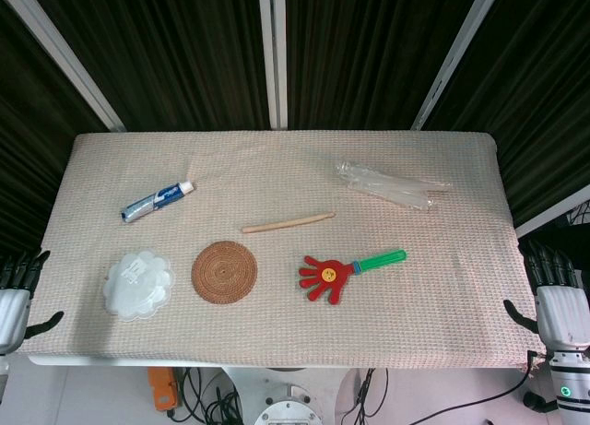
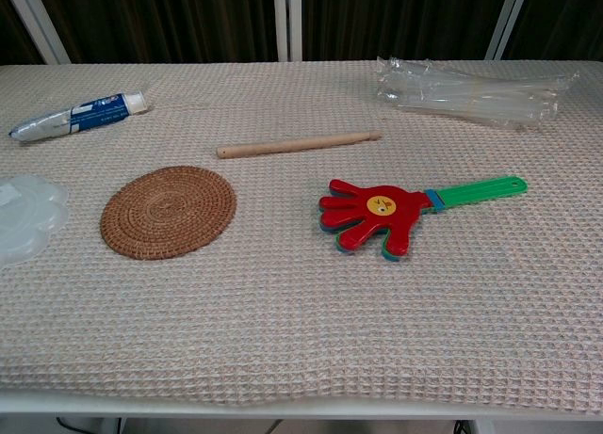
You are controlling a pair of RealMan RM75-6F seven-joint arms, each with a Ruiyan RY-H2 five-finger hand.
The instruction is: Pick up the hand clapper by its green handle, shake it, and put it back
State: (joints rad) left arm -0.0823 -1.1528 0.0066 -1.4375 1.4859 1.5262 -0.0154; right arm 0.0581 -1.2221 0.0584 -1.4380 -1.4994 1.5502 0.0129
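head view overhead, chest view low, nearer

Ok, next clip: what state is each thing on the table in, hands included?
hand clapper: flat on the cloth, untouched, green handle pointing right
wooden stick: lying flat
woven coaster: flat, nothing on it
toothpaste tube: lying down, capped
clear plastic lid: flat
plastic bag: crumpled
left hand: off table, holding nothing
right hand: off table, holding nothing
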